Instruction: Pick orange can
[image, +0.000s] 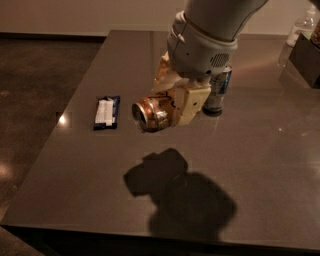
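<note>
Table (270, 150): dark, glossy grey-brown top, fills most of the frame; small light glint (62, 119) near its left edge.
Floor (35, 90): dark, mottled, left side.
Wall (75, 15): pale strip along the top, dark baseboard (50, 35) beneath.
Shadow (180, 195): broad, lower centre of the tabletop, below the gripper (166, 107) hanging at upper centre.
</note>
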